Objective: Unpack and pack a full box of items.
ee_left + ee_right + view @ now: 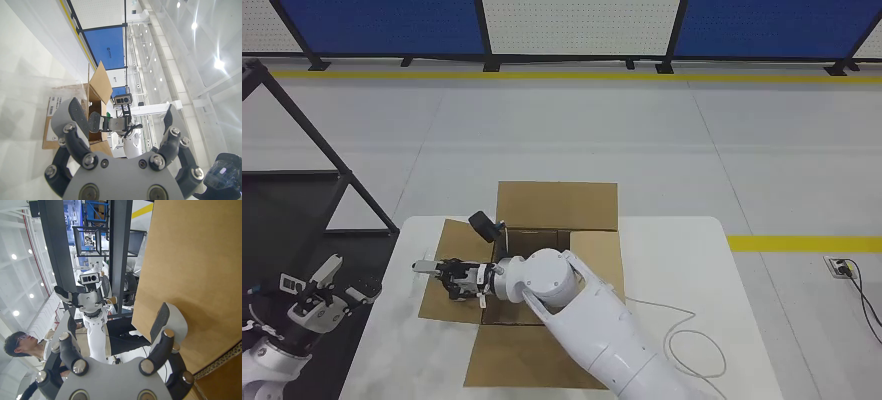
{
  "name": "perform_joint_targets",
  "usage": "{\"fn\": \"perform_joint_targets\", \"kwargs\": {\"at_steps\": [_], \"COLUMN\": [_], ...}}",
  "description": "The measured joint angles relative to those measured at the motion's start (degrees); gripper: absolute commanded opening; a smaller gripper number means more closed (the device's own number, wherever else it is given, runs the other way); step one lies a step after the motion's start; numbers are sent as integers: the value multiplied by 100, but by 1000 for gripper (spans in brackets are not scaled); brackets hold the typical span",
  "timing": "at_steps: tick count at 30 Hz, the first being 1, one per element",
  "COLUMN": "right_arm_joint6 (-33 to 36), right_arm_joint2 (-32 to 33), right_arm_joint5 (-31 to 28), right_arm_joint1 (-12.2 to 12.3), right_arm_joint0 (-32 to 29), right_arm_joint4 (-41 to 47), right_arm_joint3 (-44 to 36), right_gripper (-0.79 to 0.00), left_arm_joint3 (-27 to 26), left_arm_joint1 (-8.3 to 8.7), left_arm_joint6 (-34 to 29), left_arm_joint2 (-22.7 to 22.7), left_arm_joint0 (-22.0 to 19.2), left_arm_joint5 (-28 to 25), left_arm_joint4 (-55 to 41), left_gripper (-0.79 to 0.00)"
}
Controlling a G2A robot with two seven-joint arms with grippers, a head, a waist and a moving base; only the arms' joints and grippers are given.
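Probably light, stiff cardboard: right gripper [115, 313], jaws apart beside the box flap [189, 256], should pinch its free edge.

Glossy white arm [587, 325] with chunky rounded shells. The wrist plate [121, 180] is light grey with silver screws [88, 160] and black links [77, 142]. Jaws are grey-backed with black dotted pads [78, 113], plus a small black camera [123, 99] on a stalk.

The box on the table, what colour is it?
The box is plain brown cardboard, seen best in the top view.
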Motion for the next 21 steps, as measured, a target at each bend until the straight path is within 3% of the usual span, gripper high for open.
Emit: {"fn": "perform_joint_targets", "kwargs": {"at_steps": [11, 21], "right_arm_joint6": [-34, -448], "right_arm_joint2": [-19, -66], "right_arm_joint5": [3, 572], "right_arm_joint1": [-1, -9], "right_arm_joint0": [-72, -389], "right_arm_joint4": [-21, -270], "right_arm_joint3": [-82, -188], "right_gripper": [0, 0], "left_arm_joint3": [4, 4], "left_arm_joint1": [0, 0], "left_arm_joint6": [-3, -3], "left_arm_joint2": [-1, -1], "left_arm_joint0": [-1, -1], "left_arm_joint5": [2, 2], "left_arm_joint4": [-3, -3], "left_gripper": [0, 0]}}
